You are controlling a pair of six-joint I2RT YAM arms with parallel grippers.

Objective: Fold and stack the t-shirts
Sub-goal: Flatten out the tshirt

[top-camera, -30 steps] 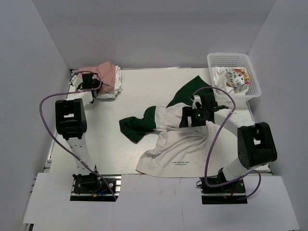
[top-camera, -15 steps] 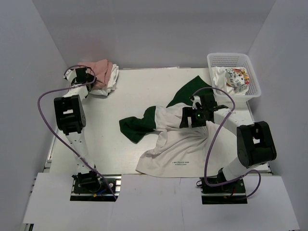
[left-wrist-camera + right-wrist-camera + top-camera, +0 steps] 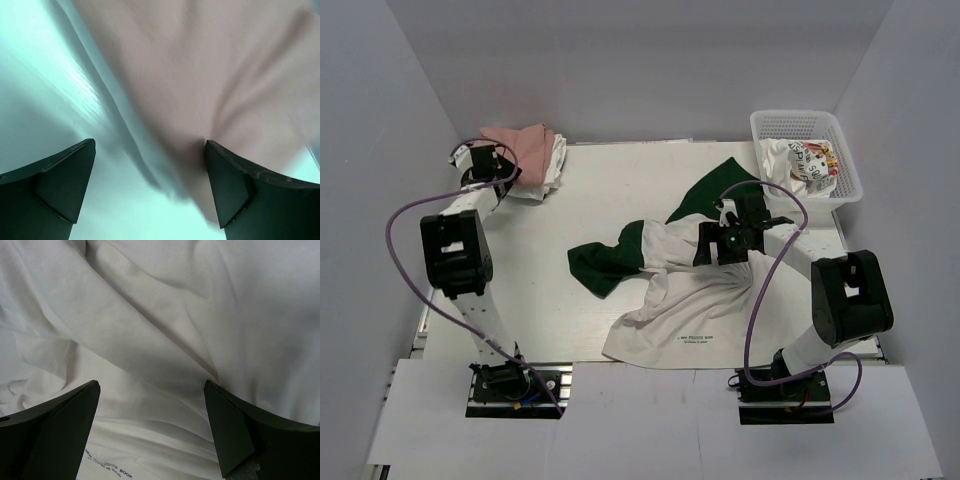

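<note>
Mid-table, under the right gripper (image 3: 152,390), spread wide and empty: soft, rumpled green-sleeved t-shirt (image 3: 690,290). Well apart, in the far-left corner: folded salmon-pink t-shirt (image 3: 523,141) atop plain white t-shirt (image 3: 551,165), left gripper (image 3: 150,150) gaping, clamping nothing.

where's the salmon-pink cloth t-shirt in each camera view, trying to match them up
Top external: the salmon-pink cloth t-shirt lies bunched in the upper left of the picture, right by the left gripper.
Left wrist: it fills the upper right, blurred, ahead of the open fingers.
Right wrist: not in it; only the large white t-shirt shows.
Shared landmark: the left gripper, next to the pink shirt in both views.
</note>
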